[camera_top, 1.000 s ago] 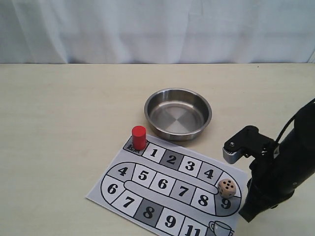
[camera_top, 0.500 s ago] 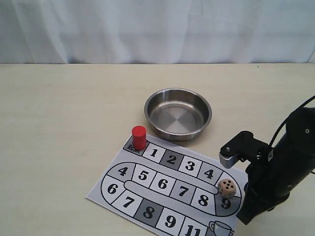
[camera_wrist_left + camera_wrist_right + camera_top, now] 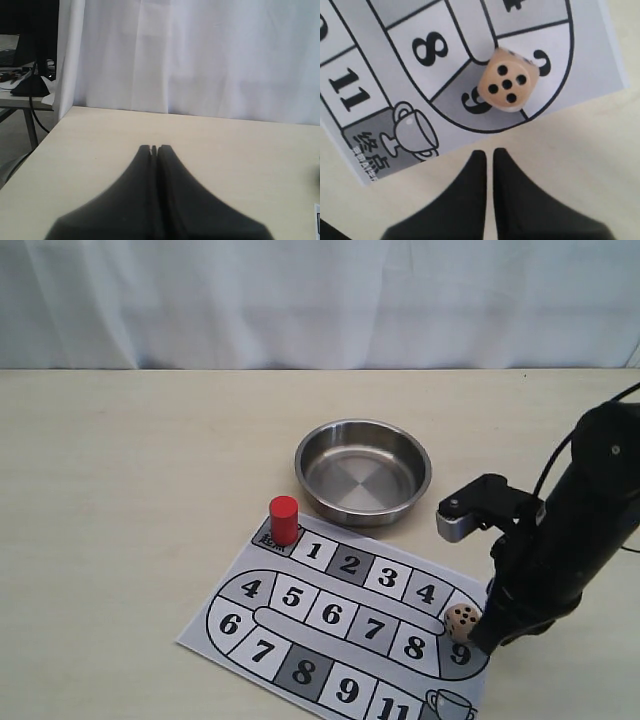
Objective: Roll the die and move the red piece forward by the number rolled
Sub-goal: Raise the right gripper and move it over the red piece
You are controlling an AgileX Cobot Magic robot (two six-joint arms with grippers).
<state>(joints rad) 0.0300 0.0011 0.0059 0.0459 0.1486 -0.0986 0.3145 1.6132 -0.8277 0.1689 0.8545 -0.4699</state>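
The die (image 3: 461,621) (image 3: 509,85) lies on the printed game board (image 3: 300,672), on the curve by a 9 square at the board's right end. Its upper face shows five pips. The red piece (image 3: 284,520) stands upright on the start square at the board's upper left corner. My right gripper (image 3: 482,645) (image 3: 489,151) hangs low just off the board's right edge, right beside the die. Its jaws are shut to a thin slit with nothing between them. My left gripper (image 3: 154,148) is shut and empty over bare table, outside the exterior view.
A round steel bowl (image 3: 362,480) sits empty just behind the board. The board's numbered track ends at a cup picture (image 3: 410,130) near its front corner. In the left wrist view, a white curtain (image 3: 200,55) hangs behind the table's far edge.
The right arm has moved slightly left and a touch up; its fingertips now sit right beside the die. The die, red piece and bowl have stayed where they were.
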